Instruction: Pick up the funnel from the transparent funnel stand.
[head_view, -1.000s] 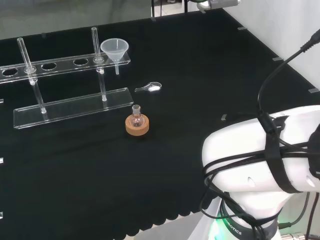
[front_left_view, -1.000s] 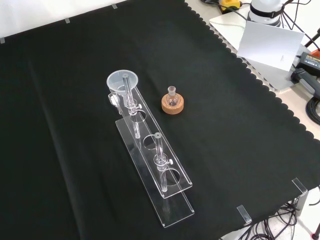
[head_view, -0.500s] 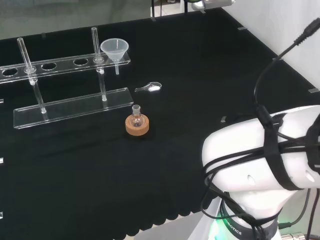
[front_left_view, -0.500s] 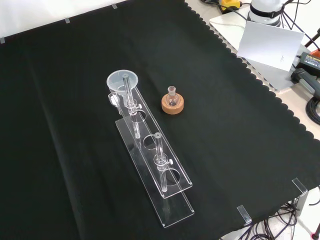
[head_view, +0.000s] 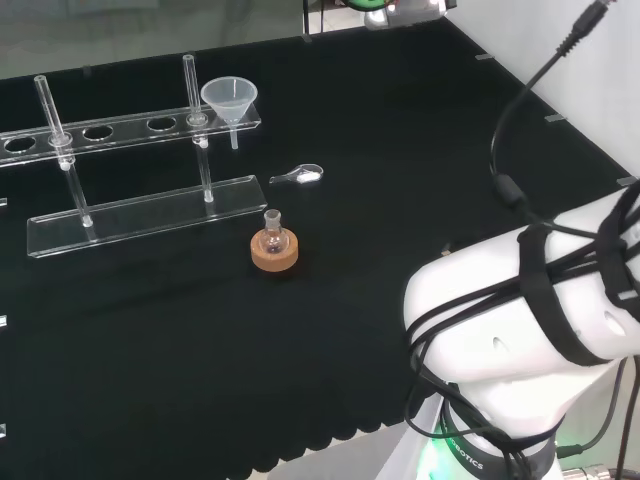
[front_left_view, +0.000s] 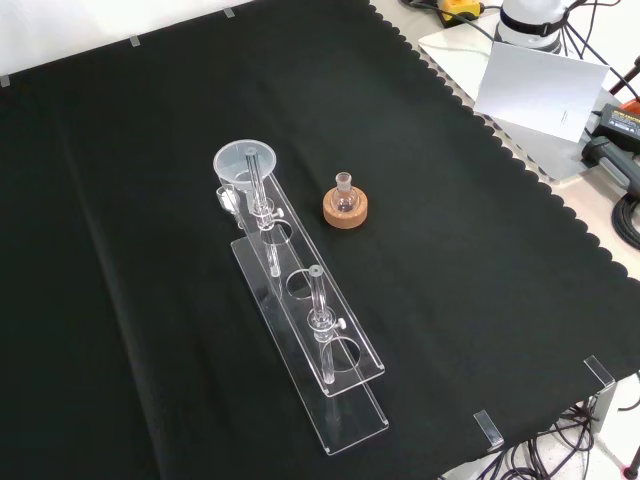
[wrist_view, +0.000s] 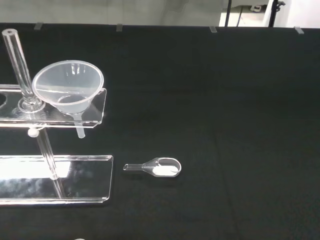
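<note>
**Funnel waits in its stand, untouched**

The funnel (head_view: 229, 99) sits upright in the end hole of the transparent funnel stand (head_view: 130, 125), at the right end in the head view, its cone above the top rail and its short stem poking down through it. From where I stand I cannot tell how the hand's fingers are set.

The funnel looks like thin clear plastic: light, fairly stiff, smooth enough to slip. I would take it by the wide rim or the upper cone (wrist_view: 68, 85) and lift straight up so the stem clears the hole; the post (wrist_view: 20, 65) just beside it crowds that side.

On the worktop (front_left_view: 470, 270) near the stand lie a small clear scoop (wrist_view: 154, 167) with white powder and a little flask (head_view: 272, 239) on a cork ring (head_view: 274, 254). I can read no labels or writing.
</note>
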